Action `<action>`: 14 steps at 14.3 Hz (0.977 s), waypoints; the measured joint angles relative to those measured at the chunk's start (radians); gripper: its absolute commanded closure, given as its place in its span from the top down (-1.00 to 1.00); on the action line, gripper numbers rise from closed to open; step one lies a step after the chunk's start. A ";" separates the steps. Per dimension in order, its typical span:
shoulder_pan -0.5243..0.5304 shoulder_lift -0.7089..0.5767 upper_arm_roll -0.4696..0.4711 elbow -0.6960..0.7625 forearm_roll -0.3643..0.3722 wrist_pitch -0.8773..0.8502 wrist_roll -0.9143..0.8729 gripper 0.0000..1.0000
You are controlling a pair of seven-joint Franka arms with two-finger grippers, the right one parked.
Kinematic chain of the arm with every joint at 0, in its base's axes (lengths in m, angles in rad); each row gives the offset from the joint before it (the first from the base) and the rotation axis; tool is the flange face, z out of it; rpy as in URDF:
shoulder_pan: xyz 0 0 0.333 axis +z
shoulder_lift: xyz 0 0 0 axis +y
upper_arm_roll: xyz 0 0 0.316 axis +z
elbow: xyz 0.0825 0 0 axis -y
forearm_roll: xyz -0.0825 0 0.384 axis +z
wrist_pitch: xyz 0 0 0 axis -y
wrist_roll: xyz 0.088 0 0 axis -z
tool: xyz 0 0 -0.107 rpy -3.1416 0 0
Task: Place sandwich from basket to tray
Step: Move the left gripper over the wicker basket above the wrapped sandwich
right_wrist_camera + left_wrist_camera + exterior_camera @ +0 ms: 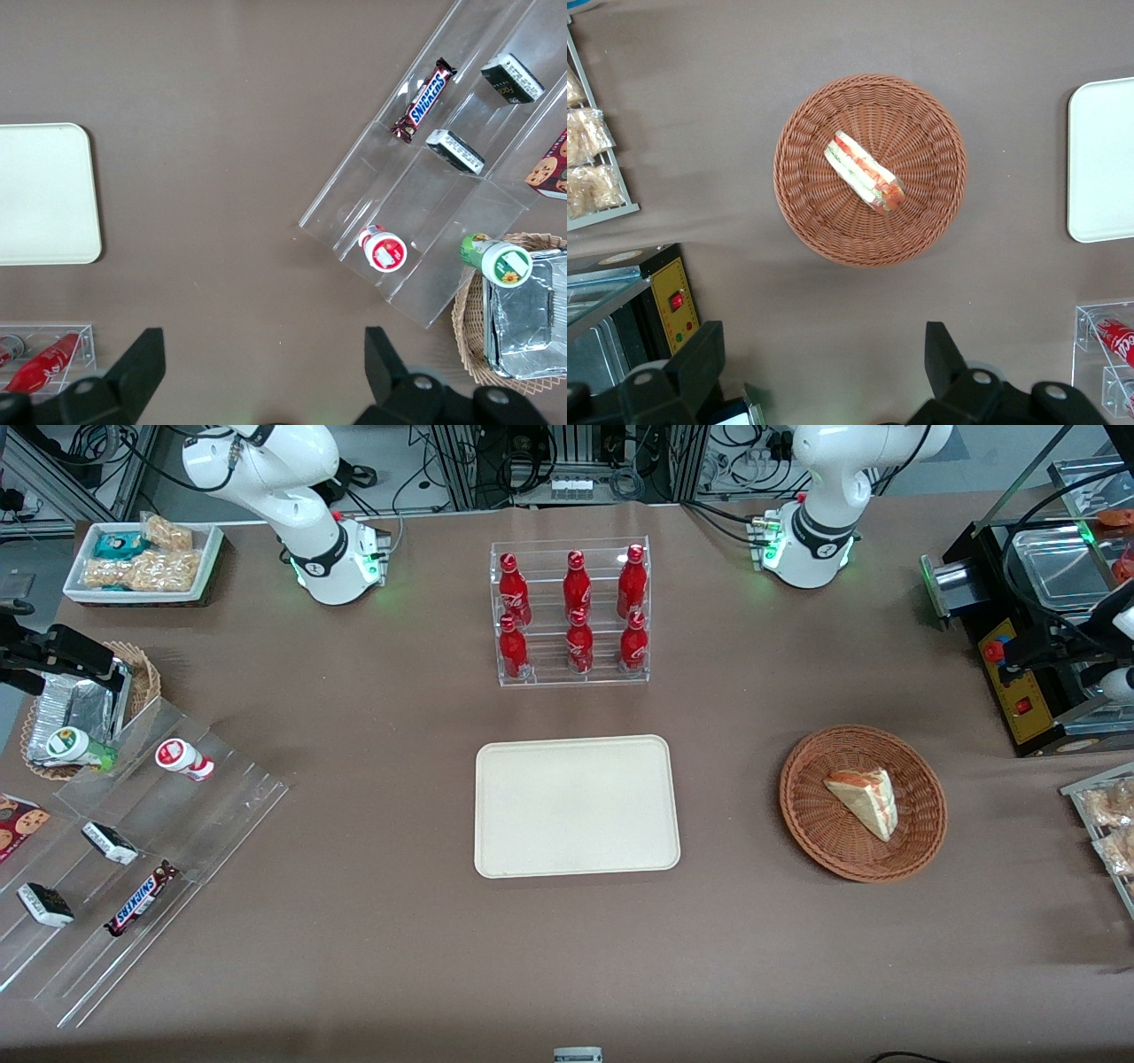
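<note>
Below the gripper (824, 376), whose two fingers are standing wide apart and gripping nothing, the basket (806, 212) is resting on the brown table (833, 44), well clear of the fingertips. Inside it, near the middle, the sandwich (864, 172) is lying on its side, its red-orange and green filling layers facing up toward the wrist camera. Moving on across the wrist view, the tray (1103, 159) is lying flat on the table, apart from the basket and farther from the gripper than the sandwich is; one edge of the clear bottle rack (1107, 341) is showing close beside the gripper. As seen from the front, the tray (576, 806) is carrying nothing, and the sandwich (864, 802) is sitting untouched in the basket (811, 815). Judged from this layout, the task is only beginning: no grasp is made, and descending, closing on the sandwich, lifting, carrying and setting it on the tray are all remaining.
</note>
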 measured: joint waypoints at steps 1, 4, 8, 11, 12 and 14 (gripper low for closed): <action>0.000 0.000 0.000 0.000 0.000 0.000 0.000 1.00; 0.000 0.000 0.000 0.000 0.000 -0.001 0.000 1.00; 0.001 0.001 0.002 -0.010 0.000 -0.004 0.000 1.00; 0.001 0.003 0.002 -0.054 0.001 -0.001 0.000 1.00; 0.001 0.005 0.002 -0.075 0.001 0.009 0.000 1.00; 0.002 0.012 0.002 -0.136 0.002 0.071 0.000 1.00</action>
